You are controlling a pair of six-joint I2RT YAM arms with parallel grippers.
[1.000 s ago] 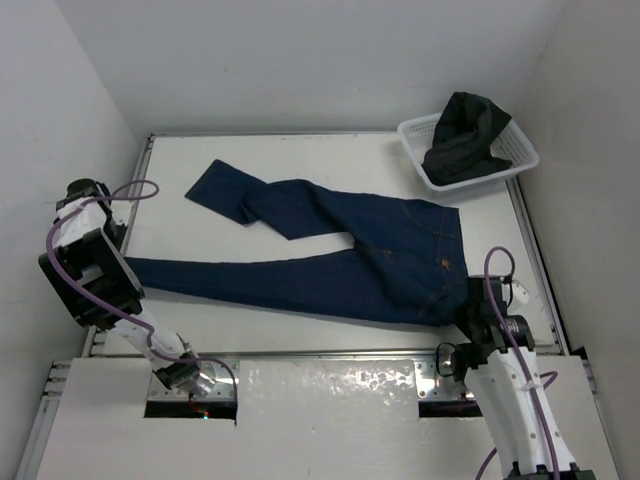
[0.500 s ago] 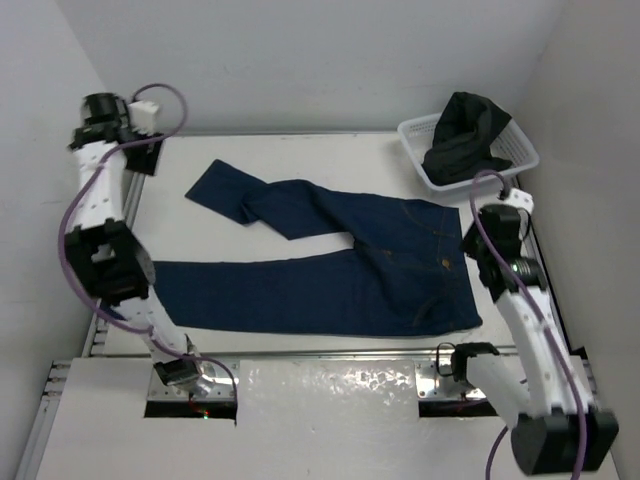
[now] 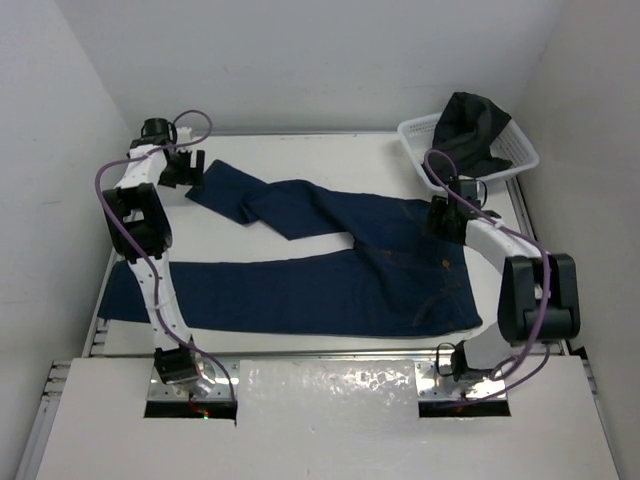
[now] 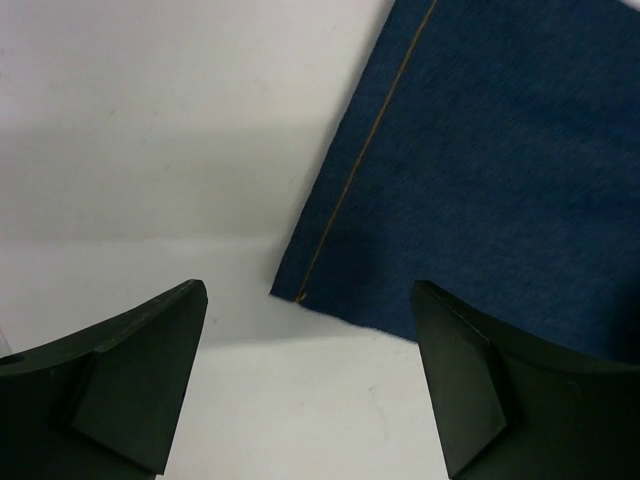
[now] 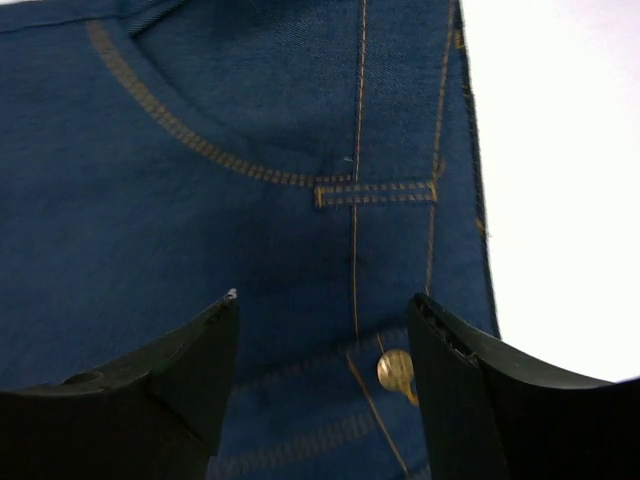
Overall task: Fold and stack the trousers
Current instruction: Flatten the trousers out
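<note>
Jeans (image 3: 330,285) lie crosswise: waist by R gripper (image 5: 323,298), hems by L gripper (image 4: 310,292).
Both spread, empty: L over far-leg hem corner (image 4: 300,296), R over waistband (image 5: 400,100).

White table (image 3: 300,160): trousers (image 3: 300,290) spread flat across middle; white basket (image 3: 518,150) at far right corner.

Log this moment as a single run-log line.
trousers: spread on table, unfolded | left end effector: open, over far leg's hem corner | right end effector: open, over waistband | held: nothing
</note>
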